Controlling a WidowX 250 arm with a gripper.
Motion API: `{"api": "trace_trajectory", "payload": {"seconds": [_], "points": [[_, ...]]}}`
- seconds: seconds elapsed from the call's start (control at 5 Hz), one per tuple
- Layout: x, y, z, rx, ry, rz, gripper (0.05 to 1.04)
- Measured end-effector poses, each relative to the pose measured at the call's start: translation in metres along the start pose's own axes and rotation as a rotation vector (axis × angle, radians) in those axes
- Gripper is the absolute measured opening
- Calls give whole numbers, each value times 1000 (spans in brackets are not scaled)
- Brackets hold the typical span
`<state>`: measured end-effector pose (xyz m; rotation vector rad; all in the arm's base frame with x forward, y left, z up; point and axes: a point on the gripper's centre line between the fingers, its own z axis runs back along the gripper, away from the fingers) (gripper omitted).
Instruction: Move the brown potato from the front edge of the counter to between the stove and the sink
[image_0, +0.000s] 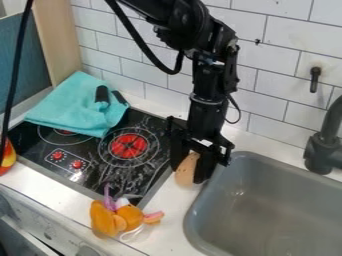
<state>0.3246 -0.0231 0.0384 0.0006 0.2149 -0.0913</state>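
Obscuring tan object (185, 176) partly, black gripper (188, 174), red-yellow item (7, 159) cut off

I had the gripper (190, 175) closed on a tan object (185, 174) between the stovetop (90, 167) and the sink (195, 212); a teal cloth (75, 107) lay partly over the stovetop's back corner.
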Motion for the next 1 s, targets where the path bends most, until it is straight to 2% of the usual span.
{"api": "trace_trajectory", "payload": {"seconds": [0.2, 0.4, 0.6, 0.8, 1.0], "points": [[-6, 3, -2, -31, 29, 9, 971], [-15, 7, 13, -35, 15, 33, 1008], [-26, 15, 37, -50, -37, 50, 1002], [-68, 32, 67, -78, -115, 77, 1001], [-109, 54, 72, -1, -99, 92, 1001]]}}
